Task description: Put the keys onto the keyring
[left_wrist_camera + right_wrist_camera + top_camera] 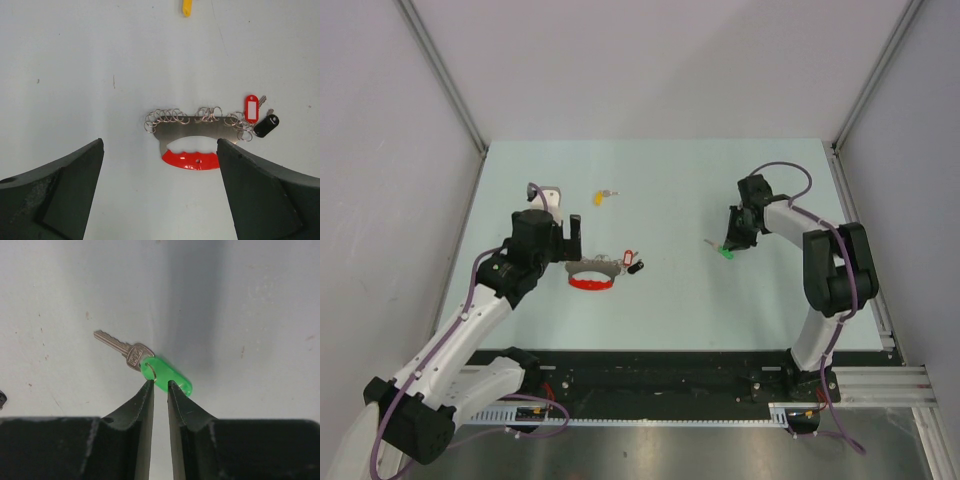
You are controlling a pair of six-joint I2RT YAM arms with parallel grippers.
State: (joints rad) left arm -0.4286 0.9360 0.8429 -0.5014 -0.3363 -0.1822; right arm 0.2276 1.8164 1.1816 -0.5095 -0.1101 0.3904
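Right wrist view shows the right gripper (pixel 160 384) with its jaws drawn almost together, a slim gap left between them. Its fingertips (pixel 148 386) hover just above the near edge of the small silver key with a green plastic head (pixel 166 374), lying flat on the pale table (pixel 260 300); they are not pinching it. The left gripper (pixel 160 150) hangs spread wide, holding nothing, above the keyring of red band, grey chain and red and black tags (pixel 191 160). The yellow-headed key (pixel 605 194) lies apart, farther back.
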